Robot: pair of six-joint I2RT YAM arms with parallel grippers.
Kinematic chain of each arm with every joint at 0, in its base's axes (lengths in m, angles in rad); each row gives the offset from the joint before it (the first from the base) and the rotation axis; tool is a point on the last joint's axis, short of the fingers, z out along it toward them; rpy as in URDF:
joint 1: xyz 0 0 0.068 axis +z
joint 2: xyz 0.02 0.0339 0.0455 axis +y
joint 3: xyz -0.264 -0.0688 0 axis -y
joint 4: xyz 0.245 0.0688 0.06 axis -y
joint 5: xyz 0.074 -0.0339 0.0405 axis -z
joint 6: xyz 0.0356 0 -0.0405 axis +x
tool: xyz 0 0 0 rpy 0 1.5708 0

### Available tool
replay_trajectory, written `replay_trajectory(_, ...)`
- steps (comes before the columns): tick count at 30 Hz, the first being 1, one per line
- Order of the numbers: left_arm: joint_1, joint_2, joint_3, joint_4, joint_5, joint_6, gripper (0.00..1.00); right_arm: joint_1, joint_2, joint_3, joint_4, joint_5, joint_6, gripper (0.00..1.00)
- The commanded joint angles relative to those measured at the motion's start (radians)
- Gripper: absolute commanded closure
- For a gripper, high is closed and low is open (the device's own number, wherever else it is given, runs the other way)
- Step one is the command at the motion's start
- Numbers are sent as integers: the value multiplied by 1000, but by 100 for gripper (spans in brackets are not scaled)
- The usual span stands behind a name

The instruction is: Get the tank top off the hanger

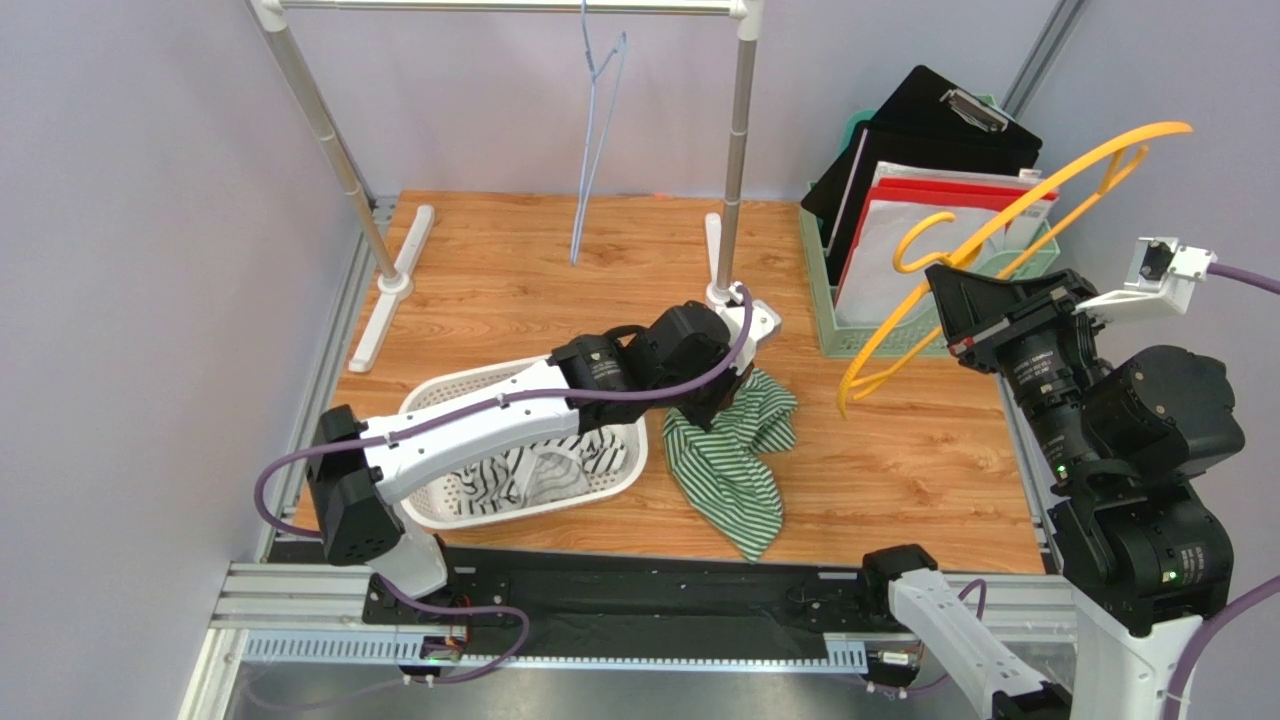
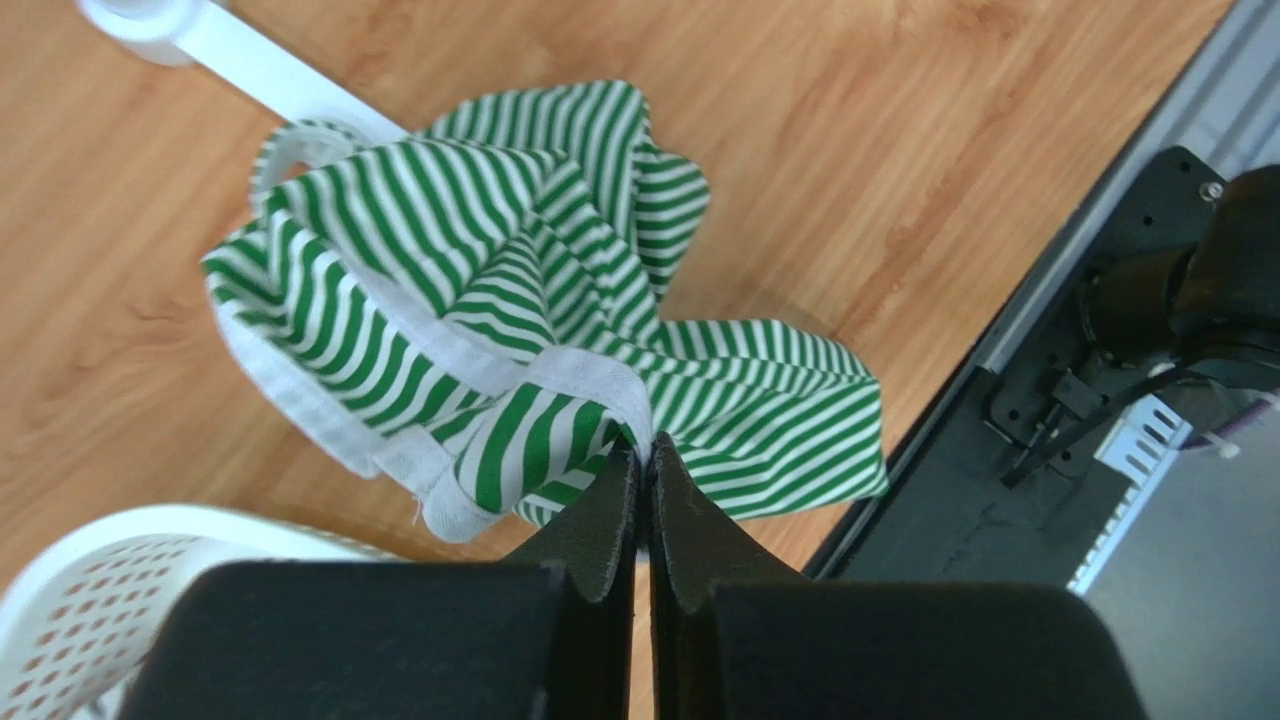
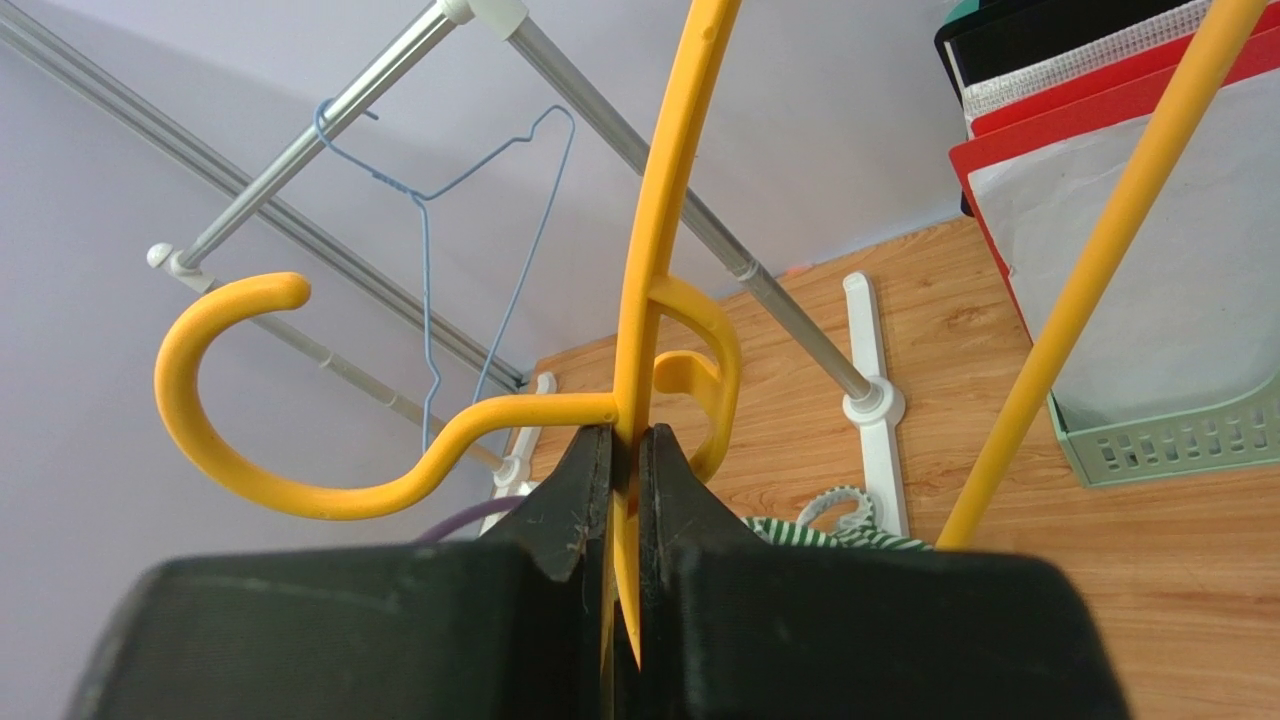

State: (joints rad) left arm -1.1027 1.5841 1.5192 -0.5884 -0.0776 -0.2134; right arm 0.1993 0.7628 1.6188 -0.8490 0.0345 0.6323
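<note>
The green-and-white striped tank top lies crumpled on the wooden table, off the hanger; it fills the left wrist view. My left gripper is shut on its white hem. The yellow plastic hanger is bare and held in the air at the right. My right gripper is shut on the hanger near its neck, with the hook curling left. A bit of the tank top shows below.
A white laundry basket with striped clothes sits at the left. A clothes rack stands behind, with a blue wire hanger on its rail. A green bin with folders is at the back right.
</note>
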Motion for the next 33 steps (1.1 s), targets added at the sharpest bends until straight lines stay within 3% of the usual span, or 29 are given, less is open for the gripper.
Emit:
replay_trajectory(1, -13, 22, -65, 127, 95, -83, 100, -5, -22, -7, 65, -19, 3, 100)
replay_trajectory(6, -13, 129, -39, 133, 47, -72, 100, -5, -28, -20, 65, -21, 1, 100)
replay_trajectory(12, -14, 185, -45, 154, 32, -81, 77, -5, -33, -23, 61, -68, -2, 100)
replay_trajectory(17, -14, 188, -82, 167, 26, -95, 36, -5, -36, -42, 67, -77, 3, 100)
replay_trajectory(18, -14, 186, -82, 164, 9, -99, 14, -5, -36, -43, 68, -84, 4, 100)
replay_trajectory(23, -14, 220, -62, 133, -56, -144, 1, -5, -36, -51, 73, -102, 10, 100)
replay_trajectory(33, -14, 364, -1, 102, -116, -270, 1, -3, -45, -59, 73, -111, 14, 100)
